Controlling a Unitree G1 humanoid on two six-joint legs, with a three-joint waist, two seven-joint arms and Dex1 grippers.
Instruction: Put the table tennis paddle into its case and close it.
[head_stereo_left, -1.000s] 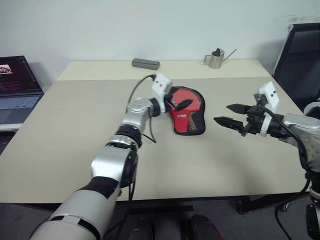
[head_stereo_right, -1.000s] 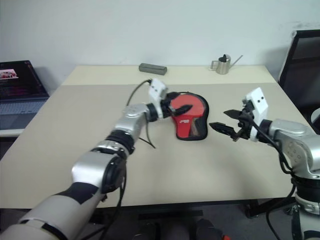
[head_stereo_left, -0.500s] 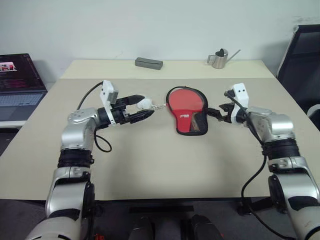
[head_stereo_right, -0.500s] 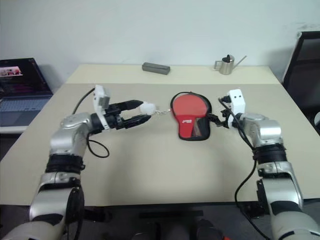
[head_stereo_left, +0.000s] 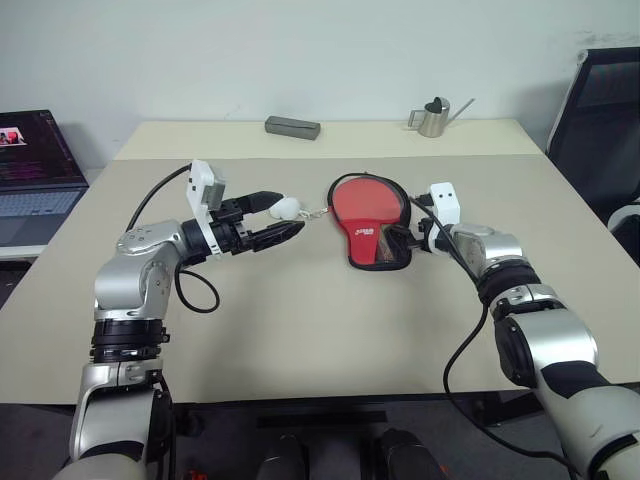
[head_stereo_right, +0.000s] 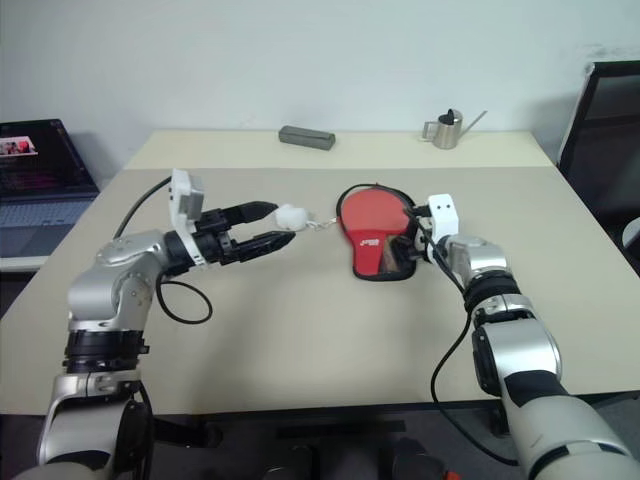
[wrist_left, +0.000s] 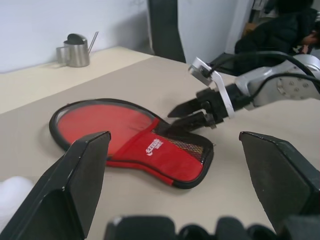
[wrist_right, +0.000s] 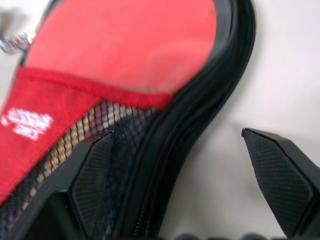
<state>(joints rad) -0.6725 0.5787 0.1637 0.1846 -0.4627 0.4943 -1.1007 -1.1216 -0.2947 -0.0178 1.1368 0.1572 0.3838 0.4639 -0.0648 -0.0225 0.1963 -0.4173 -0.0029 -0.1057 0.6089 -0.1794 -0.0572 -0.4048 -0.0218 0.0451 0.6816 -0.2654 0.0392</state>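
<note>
The case lies flat in the middle of the table, red with a white logo, a black mesh pocket and a black zipper edge. The table tennis paddle shows its round red face in the case's wide end; its handle is hidden under the logo flap. A white fluffy pull on a short chain trails from the case's left side. My left gripper is open, level, with the pull at its fingertips. My right gripper is open at the case's mesh end, its fingers flanking the zipper edge.
A small grey box and a metal watering can stand at the table's far edge. An open laptop sits on a side desk to the left. A black chair stands at the right.
My left gripper has drawn back to the left, off the case, and the white pull now lies stretched out at its tips. My right gripper has come in and down to the case's right edge.
</note>
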